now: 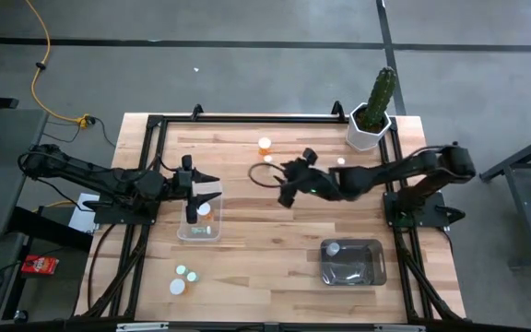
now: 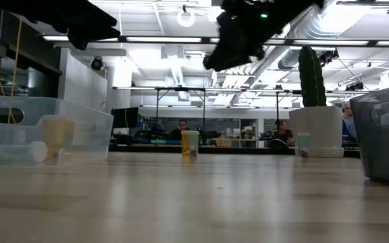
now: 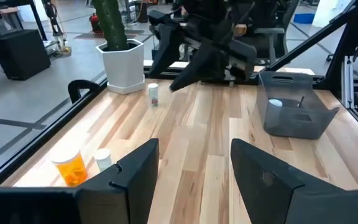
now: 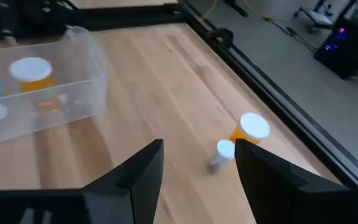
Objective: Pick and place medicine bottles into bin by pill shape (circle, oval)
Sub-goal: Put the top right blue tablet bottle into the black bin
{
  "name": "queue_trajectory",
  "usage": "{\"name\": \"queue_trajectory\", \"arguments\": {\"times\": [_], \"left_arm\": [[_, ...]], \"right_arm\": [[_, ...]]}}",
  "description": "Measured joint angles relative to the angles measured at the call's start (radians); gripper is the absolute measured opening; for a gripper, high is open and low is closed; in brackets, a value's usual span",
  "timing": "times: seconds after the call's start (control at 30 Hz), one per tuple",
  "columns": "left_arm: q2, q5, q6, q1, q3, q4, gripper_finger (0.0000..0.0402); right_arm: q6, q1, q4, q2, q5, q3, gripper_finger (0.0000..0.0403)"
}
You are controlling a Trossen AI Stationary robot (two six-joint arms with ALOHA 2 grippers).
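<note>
The right gripper hangs in the air over the middle of the bench, jaws apart and holding nothing, and it looks to be between picks, lining up on the pair near the far edge: an orange bottle standing with its white cap up and a smaller pale bottle just beside it. The next move, I'd say, calls for dropping low over one of them without knocking the neighbour, since they stand so close. The left gripper waits above the far wall of the clear bin on the left side, jaws likewise parted and empty. That bin already holds an orange bottle and a pale one; the grey bin near the right front corner holds one white-capped bottle. Another pale bottle stands by the cactus pot at the far right corner, and three bottles wait near the front left corner
</note>
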Motion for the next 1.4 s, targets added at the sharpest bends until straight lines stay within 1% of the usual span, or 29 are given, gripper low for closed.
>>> {"name": "queue_trajectory", "arguments": {"times": [0.1,0.2,0.3,0.4,0.7,0.83,0.87,0.93,1.1,1.2,1.3,1.33,1.4], "left_arm": [[0.000,0.000,0.000,0.000,0.000,-0.001,0.0188],[0.000,0.000,0.000,0.000,0.000,0.002,0.0188],[0.000,0.000,0.022,0.000,0.000,0.002,0.0188],[0.000,0.000,0.025,0.000,0.000,0.003,0.0188],[0.007,0.000,0.024,0.000,-0.001,0.003,0.0188],[0.026,0.000,-0.071,0.000,0.003,-0.008,0.0188],[0.033,0.002,-0.095,0.000,0.017,-0.040,0.0188],[0.055,0.035,-0.140,0.000,0.074,-0.178,0.0188],[0.169,0.164,-0.303,-0.006,0.290,-0.667,0.0188],[0.262,0.248,-0.353,-0.027,0.375,-0.899,0.0188],[0.350,0.336,-0.359,-0.045,0.399,-1.018,0.0188],[0.376,0.354,-0.351,-0.050,0.399,-1.040,0.0188],[0.427,0.359,-0.333,-0.055,0.399,-1.056,0.0188]], "right_arm": [[0.039,-0.013,0.106,-0.109,-0.015,-0.125,0.0193],[0.032,-0.026,0.273,-0.201,-0.095,-0.239,0.0193],[-0.032,-0.025,0.432,-0.254,-0.194,-0.326,0.0193],[-0.078,-0.023,0.534,-0.277,-0.251,-0.379,0.0193],[-0.086,-0.023,0.558,-0.275,-0.255,-0.378,0.0193],[-0.086,-0.023,0.559,-0.275,-0.255,-0.378,0.0193],[-0.085,-0.023,0.559,-0.275,-0.255,-0.378,0.0193],[-0.086,-0.023,0.559,-0.275,-0.255,-0.378,0.0193],[-0.086,-0.023,0.558,-0.275,-0.255,-0.378,0.0193],[-0.086,-0.023,0.558,-0.275,-0.255,-0.378,0.0193],[-0.086,-0.023,0.558,-0.275,-0.255,-0.378,0.0193],[-0.086,-0.023,0.558,-0.275,-0.255,-0.378,0.0193],[-0.086,-0.023,0.558,-0.275,-0.255,-0.378,0.0193]]}}
